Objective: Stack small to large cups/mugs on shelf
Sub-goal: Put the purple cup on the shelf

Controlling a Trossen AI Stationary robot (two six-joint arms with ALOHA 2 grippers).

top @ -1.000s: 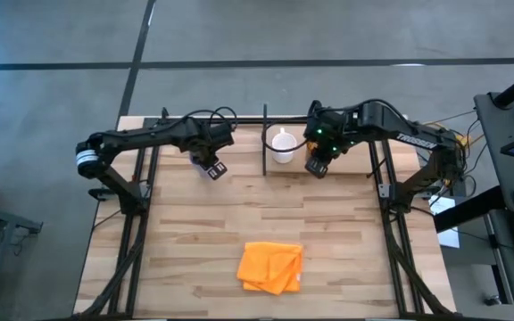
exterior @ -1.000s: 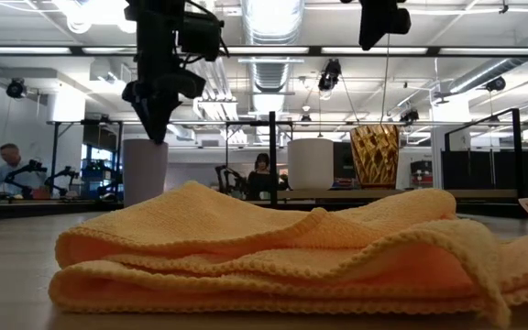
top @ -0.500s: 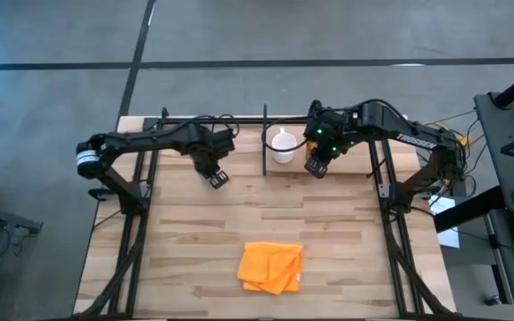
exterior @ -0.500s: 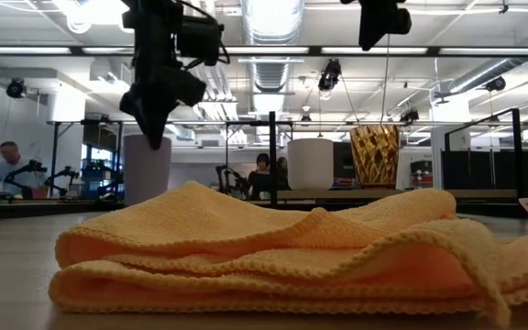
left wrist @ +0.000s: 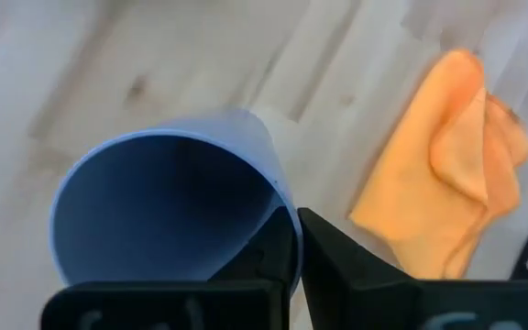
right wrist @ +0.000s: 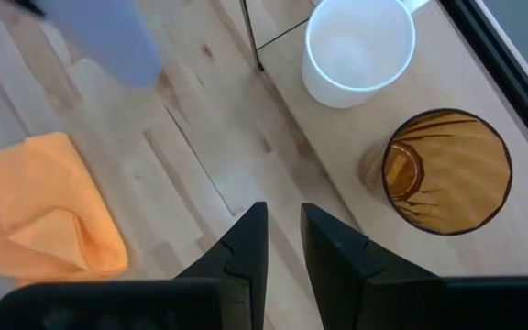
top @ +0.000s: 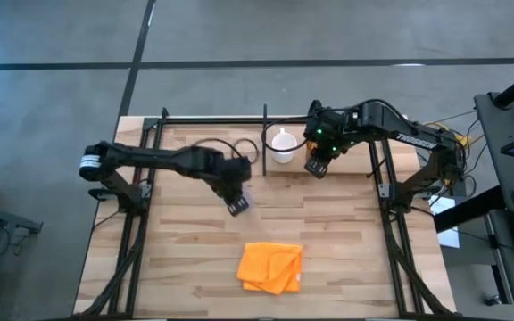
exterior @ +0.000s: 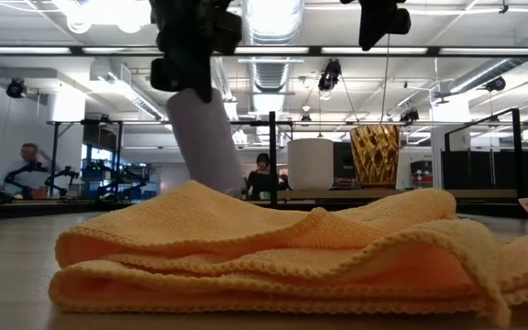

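Your left gripper (top: 236, 204) grips the lavender tumbler (exterior: 205, 137) by its rim, tilted above the counter (top: 346, 241). Level it before lowering. The orange cloth (top: 272, 267) lies near. The white mug (top: 282, 146) and amber cup (right wrist: 445, 171) stand on the shelf (right wrist: 521, 137); your right gripper (top: 316, 167), fingers slightly parted and empty, crowds them.

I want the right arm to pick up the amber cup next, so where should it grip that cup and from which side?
Grip the amber cup at its rim, coming from straight above. It stands upright on the shelf with its mouth open upward, so one finger can go inside and one outside the wall. The side away from the white mug looks safest. The right gripper hangs just above it, fingers slightly apart.
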